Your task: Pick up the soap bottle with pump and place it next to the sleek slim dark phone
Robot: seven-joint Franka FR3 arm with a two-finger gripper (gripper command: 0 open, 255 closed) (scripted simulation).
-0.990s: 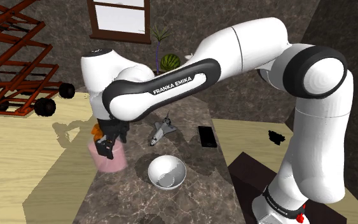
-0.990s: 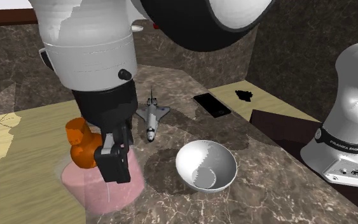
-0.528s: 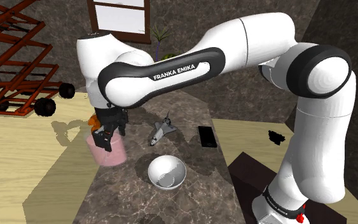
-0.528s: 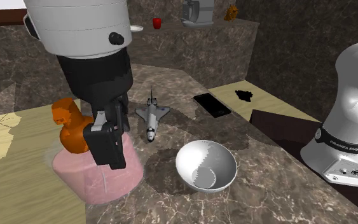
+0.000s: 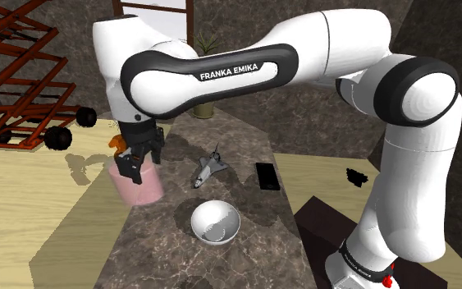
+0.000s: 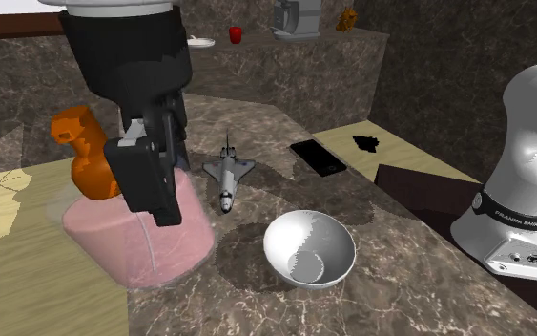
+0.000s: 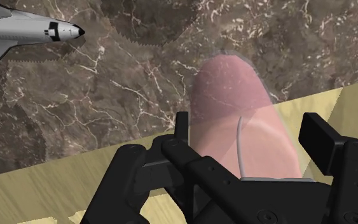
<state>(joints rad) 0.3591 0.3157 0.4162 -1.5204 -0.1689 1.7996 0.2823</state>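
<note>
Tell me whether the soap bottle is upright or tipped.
Tipped. In the second exterior view the pink soap bottle leans, orange pump toward that view's left, base toward its right, between the black fingers.

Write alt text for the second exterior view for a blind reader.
A black gripper clasps a pink soap bottle with an orange pump; a toy plane, white bowl and dark phone lie on the marble counter nearby.

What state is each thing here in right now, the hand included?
hand, shut on the soap bottle
soap bottle, tilted, clasped in the hand
bowl, upright and empty on the marble counter
toy shuttle, lying right way up
phone, lying flat, screen dark
</note>
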